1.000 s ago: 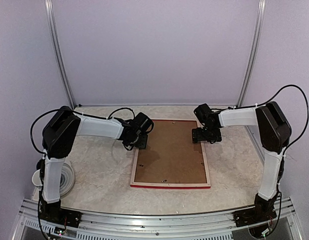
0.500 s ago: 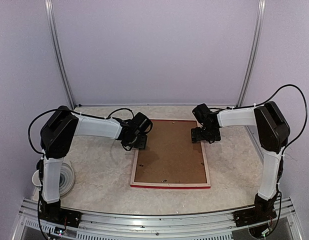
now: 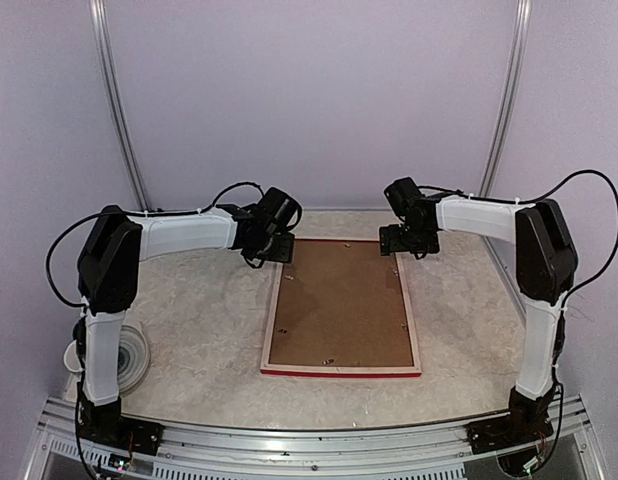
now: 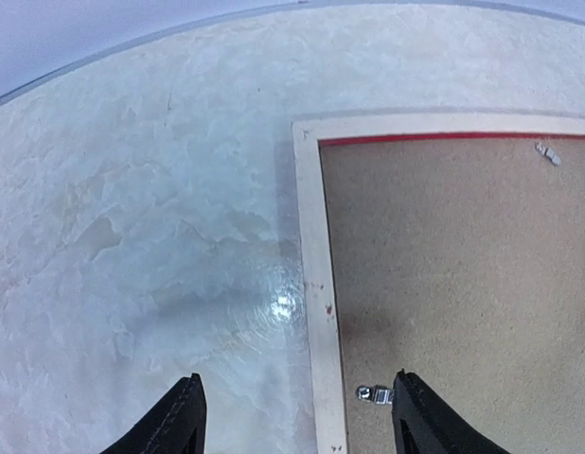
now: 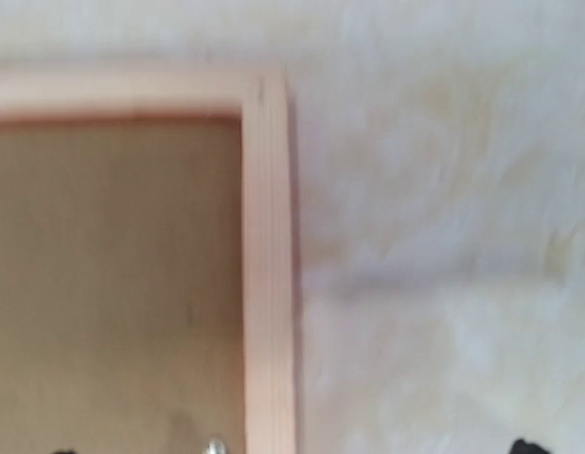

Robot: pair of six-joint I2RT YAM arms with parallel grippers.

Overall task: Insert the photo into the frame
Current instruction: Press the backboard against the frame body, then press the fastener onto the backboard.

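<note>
Okay, the frame (image 3: 270, 335) lies flat on the table (image 3: 199, 330), back side up, pale wood rails showing and a strip of red along its near short edge. Its long axis runs away from the arm bases toward the back wall, just a touch askew. A brown backing board (image 3: 339, 310) fills the opening, and a small metal clip (image 4: 373, 393) sits at the inner edge of the left rail.

Left gripper (image 3: 274, 250) hovers over the far-left corner. In its wrist view the fingers (image 4: 184, 416) stand apart on either side of the left rail (image 4: 311, 255), nothing between them and nothing grasped. Right gripper (image 3: 404, 243) hangs over the far-right corner. Its wrist view is blurred, but the corner (image 5: 267, 284) shows plainly and only the fingertips peek in at the bottom edge, spread wide and empty. Both hover clear of the wood.
</note>
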